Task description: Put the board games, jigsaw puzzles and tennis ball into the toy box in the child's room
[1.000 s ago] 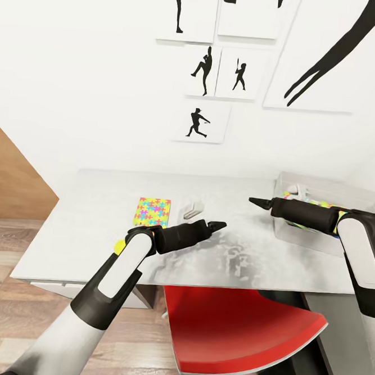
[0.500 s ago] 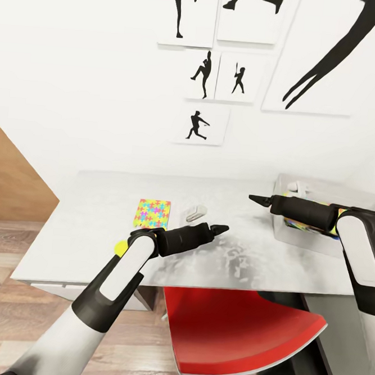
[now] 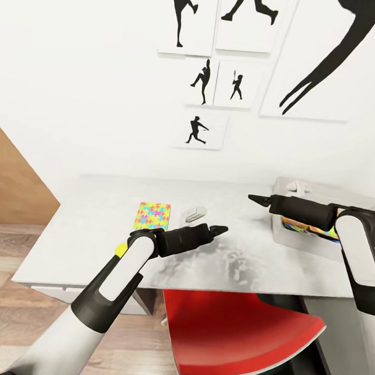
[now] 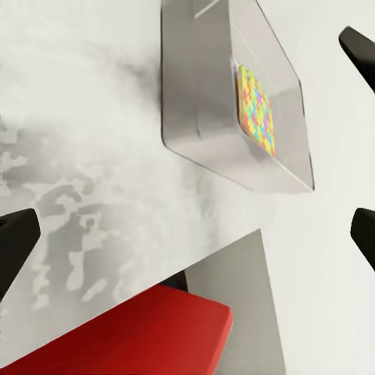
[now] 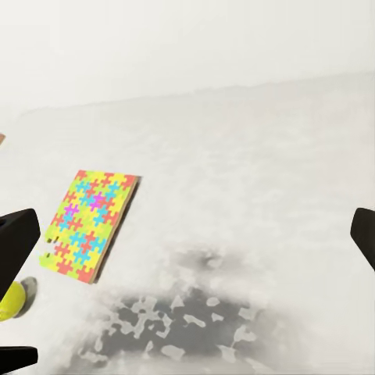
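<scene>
A jigsaw puzzle with bright interlocking pieces lies flat on the pale grey table, and it also shows in the right wrist view. A yellow tennis ball peeks out behind my left forearm, near the table's front edge. The light-grey toy box stands at the table's right end with a colourful flat box inside. My left gripper hovers open over the table's middle. My right gripper is open too, just left of the toy box.
A small white object lies beside the puzzle. A red chair is tucked under the table's front edge. Black silhouette pictures hang on the white wall behind. A wooden panel stands at the left above plank floor.
The whole head view has shifted slightly, so the camera moved. Both arms hold nearly the same pose over the table, and nothing was grasped or released.
</scene>
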Robot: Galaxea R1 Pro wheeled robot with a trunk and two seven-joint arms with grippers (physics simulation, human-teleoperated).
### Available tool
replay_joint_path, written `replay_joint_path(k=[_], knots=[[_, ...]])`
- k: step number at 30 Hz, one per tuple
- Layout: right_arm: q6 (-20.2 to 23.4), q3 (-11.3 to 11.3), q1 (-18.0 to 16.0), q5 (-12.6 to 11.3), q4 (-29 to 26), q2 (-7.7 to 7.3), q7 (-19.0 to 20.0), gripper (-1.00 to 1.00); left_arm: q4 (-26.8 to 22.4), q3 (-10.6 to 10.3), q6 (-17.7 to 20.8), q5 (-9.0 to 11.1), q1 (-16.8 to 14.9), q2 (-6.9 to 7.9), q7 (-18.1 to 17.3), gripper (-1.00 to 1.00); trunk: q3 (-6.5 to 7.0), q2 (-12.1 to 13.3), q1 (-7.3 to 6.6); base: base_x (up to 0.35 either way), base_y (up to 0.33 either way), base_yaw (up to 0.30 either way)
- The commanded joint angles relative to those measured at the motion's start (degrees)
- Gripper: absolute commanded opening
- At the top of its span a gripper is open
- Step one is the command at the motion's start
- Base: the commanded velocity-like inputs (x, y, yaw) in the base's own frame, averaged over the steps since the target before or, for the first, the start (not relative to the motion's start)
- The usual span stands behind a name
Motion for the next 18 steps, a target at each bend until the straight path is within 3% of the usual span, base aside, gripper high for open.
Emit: replay_joint_path(k=[1, 12, 18], knots=[[0.2, 0.1, 0.1, 0.6, 0.0, -0.02, 0.5, 1.0, -0.1, 0.0, 0.1, 0.6, 0.0, 0.07, 0.6, 1.0, 0.0, -0.1, 0.04, 0.0, 0.0, 0.0], [0.2, 0.9, 0.7, 0.6, 0.0, 0.02, 0.5, 1.0, 0.1, 0.2, 0.0, 0.4, 0.3, 0.43, 0.7, 1.0, 1.03, -0.1, 0.04, 0.0, 0.0, 0.0], [0.2, 2.5, 1.3, 0.6, 0.0, 0.03, 0.4, 1.0, 0.3, 0.4, 0.0, 0.3, 0.9, 0.79, 0.8, 1.0, 1.6, -0.1, 0.04, 0.0, 0.0, 0.0]])
